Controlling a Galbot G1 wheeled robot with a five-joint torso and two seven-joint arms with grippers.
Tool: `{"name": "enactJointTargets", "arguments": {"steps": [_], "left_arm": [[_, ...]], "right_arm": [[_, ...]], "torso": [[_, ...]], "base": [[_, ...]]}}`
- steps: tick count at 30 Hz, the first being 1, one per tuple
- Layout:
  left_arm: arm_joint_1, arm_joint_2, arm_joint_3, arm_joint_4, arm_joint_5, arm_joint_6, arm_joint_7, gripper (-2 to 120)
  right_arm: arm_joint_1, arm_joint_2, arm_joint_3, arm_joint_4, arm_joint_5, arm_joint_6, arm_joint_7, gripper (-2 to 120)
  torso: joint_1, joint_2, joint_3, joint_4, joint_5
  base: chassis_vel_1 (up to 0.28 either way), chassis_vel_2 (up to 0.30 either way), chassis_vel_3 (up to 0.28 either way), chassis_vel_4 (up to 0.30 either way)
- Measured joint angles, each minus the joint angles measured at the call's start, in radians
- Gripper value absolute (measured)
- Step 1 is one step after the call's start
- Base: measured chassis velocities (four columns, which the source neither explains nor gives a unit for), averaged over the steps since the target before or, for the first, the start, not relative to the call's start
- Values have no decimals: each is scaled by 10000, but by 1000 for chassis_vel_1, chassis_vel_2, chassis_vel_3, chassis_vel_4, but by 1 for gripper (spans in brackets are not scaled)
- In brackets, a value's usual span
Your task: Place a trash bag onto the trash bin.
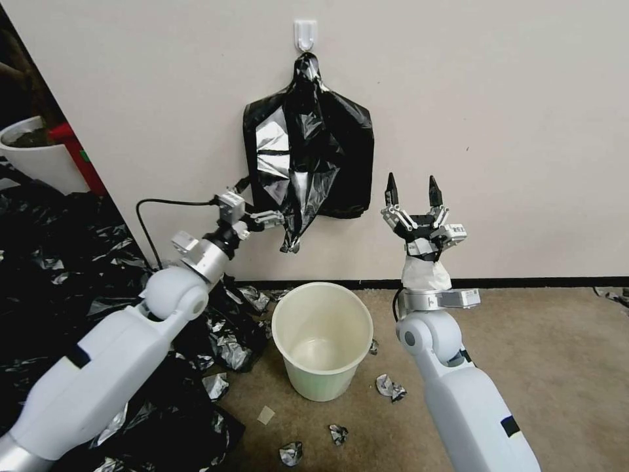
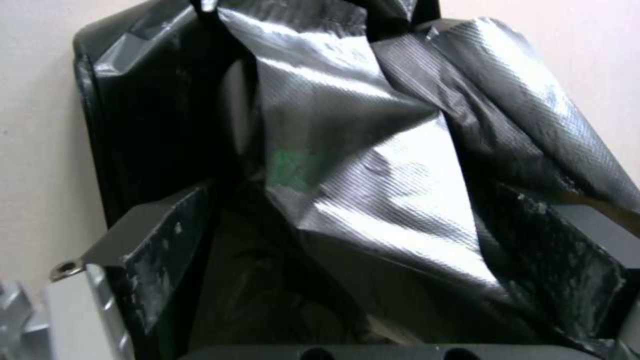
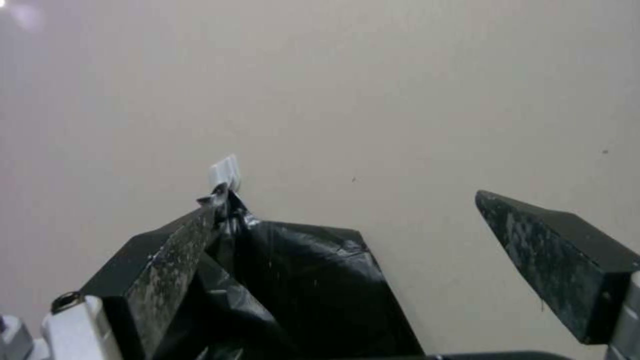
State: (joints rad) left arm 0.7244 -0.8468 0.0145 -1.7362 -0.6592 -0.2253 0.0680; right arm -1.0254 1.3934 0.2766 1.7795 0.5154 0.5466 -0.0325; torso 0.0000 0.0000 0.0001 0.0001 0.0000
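A flat black bundle point(image 1: 347, 157) hangs by its knotted top from a white wall hook point(image 1: 305, 33). One loose, glossy, wrinkled trash bag point(image 1: 291, 190) droops in front of it. My left gripper point(image 1: 272, 218) reaches the bag's lower part. In the left wrist view its fingers point(image 2: 167, 240) stand wide apart with the shiny trash bag point(image 2: 373, 175) between them, so the left gripper point(image 2: 353, 195) is open. My right gripper point(image 1: 413, 187) points upward, open and empty, to the right of the bundle; the right wrist view shows this gripper point(image 3: 353, 205) facing the wall. The cream trash bin point(image 1: 321, 380) stands on the carpet below.
A big heap of black plastic point(image 1: 59, 262) covers the floor on the left. A white planter pot point(image 1: 33, 154) stands at the far left. Crumpled scraps point(image 1: 390, 387) lie on the carpet around the bin. The wall is close behind everything.
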Motion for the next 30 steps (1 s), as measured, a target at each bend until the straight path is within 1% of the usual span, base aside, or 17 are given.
{"name": "enactJointTargets", "arguments": {"steps": [2,4,6,7,9,10,13,14,18,19,22,23,24,27,28,29,30], "left_arm": [[-40,-5,5,4,11,-108,-18,90],[-50,-7,-1,-10,11,-130,-38,87],[-51,-11,-64,-76,10,-153,-83,77],[-51,-11,-64,-76,10,-153,-83,77],[27,-13,-184,-138,-2,-140,-107,65],[27,-13,-184,-138,-2,-140,-107,65],[205,-13,-409,-314,-72,-60,-209,50],[205,-13,-409,-314,-72,-60,-209,50],[486,71,-811,-865,-447,61,-373,31],[486,71,-811,-865,-447,61,-373,31],[697,183,-1013,-1224,-638,118,-401,20],[775,197,-1062,-1315,-696,126,-401,15],[775,197,-1062,-1315,-696,126,-401,15],[1013,150,-1242,-1416,-849,132,-401,1],[1074,128,-1291,-1432,-892,132,-402,0],[1074,128,-1291,-1432,-892,132,-402,0],[1163,99,-1352,-1464,-938,128,-402,0]], "right_arm": [[12,18,-35,-15,-1,-22,1,100],[14,21,-50,-15,-2,-32,1,100],[14,17,-98,-15,-23,-51,3,100],[14,17,-98,-15,-23,-51,3,100],[9,-18,-166,10,-214,-67,58,100],[9,-18,-166,10,-214,-67,58,100],[6,-176,-284,101,-1351,-69,211,100],[6,-176,-284,101,-1351,-69,211,100],[183,-578,-647,299,-3803,25,256,100],[183,-578,-647,299,-3803,25,256,100],[665,-930,-1186,492,-5215,-130,236,100],[901,-1070,-1471,582,-5612,-387,223,100],[901,-1070,-1471,582,-5612,-387,223,100],[1747,-1570,-2867,916,-5974,-1981,467,100],[1970,-1697,-3228,1021,-5982,-2639,605,100],[1970,-1697,-3228,1021,-5982,-2639,605,100],[2288,-1850,-3755,1156,-6029,-3837,846,100]], "torso": [[0,0,-1,0,0],[0,0,0,0,0],[0,0,0,0,0],[0,0,0,0,0],[0,0,-1,0,0],[0,0,-1,0,0],[0,0,-1,0,-1],[0,0,-1,0,-1],[0,0,-1,-2,0],[0,0,-1,-2,0],[0,0,-1,-1,0],[0,0,-1,0,0],[0,0,-1,0,0],[0,0,-1,1,-1],[0,0,-1,1,-4],[0,0,-1,1,-4],[0,0,-1,1,-1]], "base": [[0,0,0,0],[0,0,0,0],[0,0,0,0],[0,0,0,0],[0,0,0,0],[0,0,0,0],[0,0,0,0],[0,0,0,0],[0,0,0,0],[0,0,0,0],[0,0,0,0],[0,0,0,0],[0,0,0,0],[0,0,0,0],[0,0,0,0],[0,0,0,0],[0,0,0,0]]}}
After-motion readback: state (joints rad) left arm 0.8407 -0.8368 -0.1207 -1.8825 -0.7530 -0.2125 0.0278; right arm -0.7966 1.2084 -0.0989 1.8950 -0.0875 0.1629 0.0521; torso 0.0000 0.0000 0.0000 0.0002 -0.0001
